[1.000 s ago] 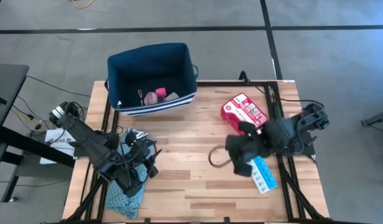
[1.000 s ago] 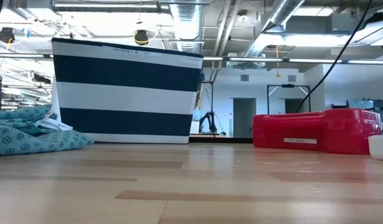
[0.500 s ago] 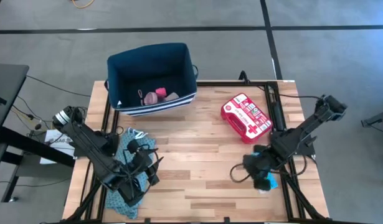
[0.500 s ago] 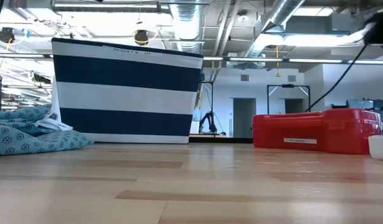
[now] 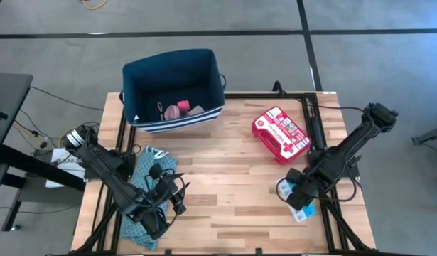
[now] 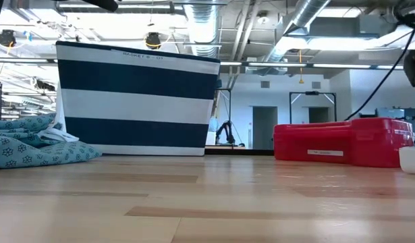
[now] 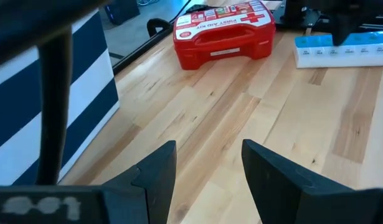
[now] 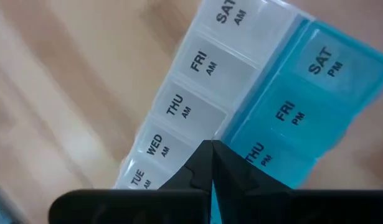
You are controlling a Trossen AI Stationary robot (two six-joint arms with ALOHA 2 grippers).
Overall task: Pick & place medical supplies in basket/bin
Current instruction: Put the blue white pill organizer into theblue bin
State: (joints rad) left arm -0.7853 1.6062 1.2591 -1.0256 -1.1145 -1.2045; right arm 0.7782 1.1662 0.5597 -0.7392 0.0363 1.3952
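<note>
Right gripper [image 5: 295, 193] is shown lowered over the pill organizer [image 5: 303, 208] at the near right of the table [image 5: 225, 178]; in the right wrist view its fingers are pressed together, tips meeting directly above the organizer's [image 8: 241, 106] white and blue rows, with nothing seen between them. Whether the tips touch the lids cannot be made out. Left gripper [image 5: 177, 201] is held over the table, jaws moderately apart and empty, with the teal cloth [image 5: 143, 206] just behind and beneath it.

Progress is judged partial. A few pink items [image 5: 181, 109] are already lying in the bin [image 5: 173, 67], well beyond both grippers. The red case [image 5: 279, 133], beyond the right gripper, and the organizer are still to be placed.

Most of the organizer is covered by the right gripper from above. The bin's contents are too small to identify singly, and its interior is hidden in the low view.
</note>
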